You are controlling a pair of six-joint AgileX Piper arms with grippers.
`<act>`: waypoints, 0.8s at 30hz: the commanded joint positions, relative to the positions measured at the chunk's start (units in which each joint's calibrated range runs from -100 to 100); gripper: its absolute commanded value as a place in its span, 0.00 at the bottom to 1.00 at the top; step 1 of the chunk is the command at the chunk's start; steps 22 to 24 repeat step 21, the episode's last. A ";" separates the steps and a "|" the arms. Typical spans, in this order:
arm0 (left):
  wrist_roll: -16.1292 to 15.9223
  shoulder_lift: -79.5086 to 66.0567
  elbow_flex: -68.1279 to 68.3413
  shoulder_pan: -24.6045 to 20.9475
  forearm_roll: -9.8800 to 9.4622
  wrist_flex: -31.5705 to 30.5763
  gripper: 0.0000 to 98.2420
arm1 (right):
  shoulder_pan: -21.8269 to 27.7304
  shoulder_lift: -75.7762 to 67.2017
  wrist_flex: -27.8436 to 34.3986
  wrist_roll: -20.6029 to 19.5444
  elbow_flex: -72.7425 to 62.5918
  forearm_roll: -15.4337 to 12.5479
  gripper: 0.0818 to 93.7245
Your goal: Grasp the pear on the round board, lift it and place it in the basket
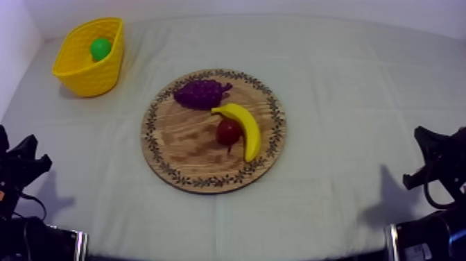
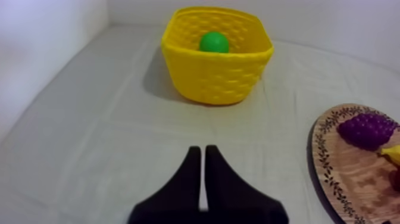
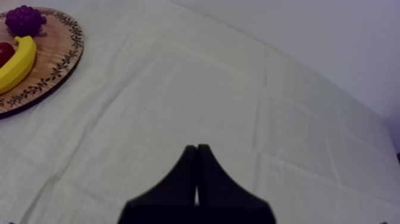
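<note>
My left gripper [image 2: 199, 150], fingers together on nothing, faces the one yellow basket [image 2: 214, 80] holding the single pear [image 2: 213, 42]. From above, the grey-white cloth [image 1: 347, 83] carries one wooden board [image 1: 184, 149] with one bunch of grapes [image 1: 201, 92], one small red fruit [image 1: 227, 130] and one banana [image 1: 244, 128]. My right gripper [image 3: 196, 148], likewise closed and empty, is over bare cloth.

One wooden board [image 1: 173, 149] is lying out | one yellow basket [image 1: 90, 80] is standing | one pear [image 1: 100, 48] is sitting | one banana [image 1: 246, 128] is lying | one bunch of grapes [image 1: 201, 92] is lying | one small red fruit [image 1: 227, 131] is lying
</note>
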 commanded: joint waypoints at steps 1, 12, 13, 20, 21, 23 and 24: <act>2.57 0.00 -0.05 0.04 -0.25 0.43 0.00 | -0.01 -0.03 0.02 0.01 -0.02 0.00 0.00; 8.27 -0.03 2.25 -0.03 -4.66 -5.28 0.00 | -0.01 -0.03 0.02 0.00 -0.02 0.00 0.00; 8.44 -0.03 2.28 -0.04 -4.70 -5.36 0.00 | -0.01 -0.03 0.02 -0.01 -0.02 0.00 0.00; 8.95 -0.03 2.35 -0.04 -4.80 -5.53 0.00 | 0.31 -0.03 0.02 0.45 -0.02 0.00 0.00; 8.99 -0.03 2.35 -0.04 -4.80 -5.54 0.00 | 0.35 -0.03 0.02 0.43 -0.02 0.00 0.00; 8.99 -0.03 2.35 -0.04 -4.80 -5.54 0.00 | 0.35 -0.03 0.02 0.43 -0.02 0.00 0.00; 8.99 -0.03 2.35 -0.04 -4.80 -5.54 0.00 | 0.35 -0.03 0.02 0.43 -0.02 0.00 0.00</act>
